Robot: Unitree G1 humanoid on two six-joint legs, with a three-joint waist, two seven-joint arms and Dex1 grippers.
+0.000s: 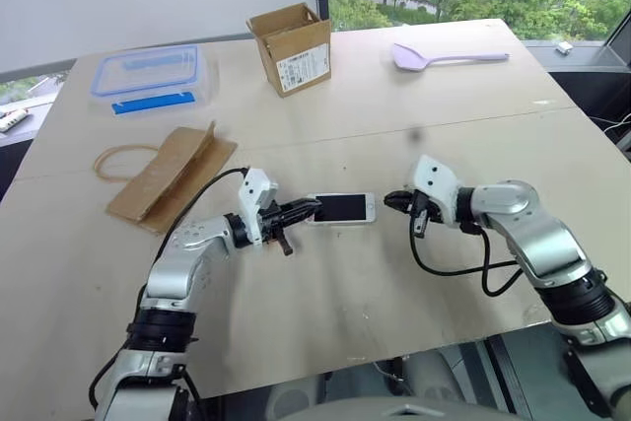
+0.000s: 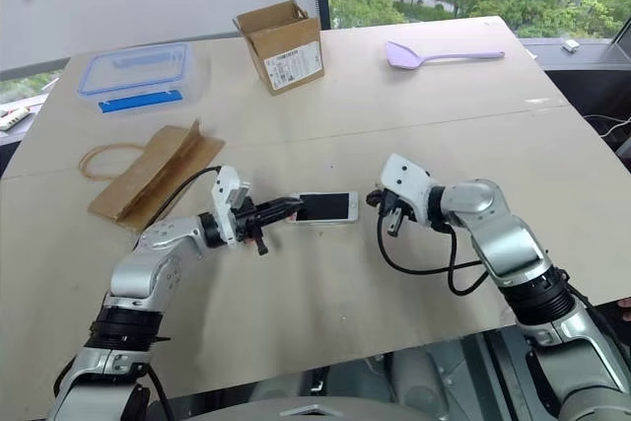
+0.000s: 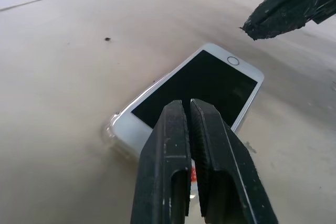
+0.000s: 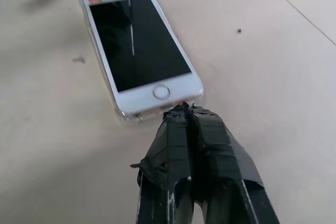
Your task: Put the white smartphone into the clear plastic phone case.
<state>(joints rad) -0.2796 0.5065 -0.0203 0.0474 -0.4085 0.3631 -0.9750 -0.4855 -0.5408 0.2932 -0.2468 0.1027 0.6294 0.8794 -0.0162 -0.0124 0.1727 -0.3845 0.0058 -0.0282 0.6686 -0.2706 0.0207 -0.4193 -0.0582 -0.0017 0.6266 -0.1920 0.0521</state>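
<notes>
At the table's near middle, the phone lies screen up inside the case, whose glossy rim shows around its edges. The left gripper rests clenched and empty over one end; the right gripper, also clenched on nothing, sits just off the other. Both phone and case look thin, rigid, light and slippery, best gripped along the long edges.

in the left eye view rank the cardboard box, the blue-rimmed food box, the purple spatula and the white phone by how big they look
1. Blue-rimmed food box, largest.
2. Cardboard box.
3. Purple spatula: long but thin.
4. White smartphone, smallest, though nearest the camera.
</notes>
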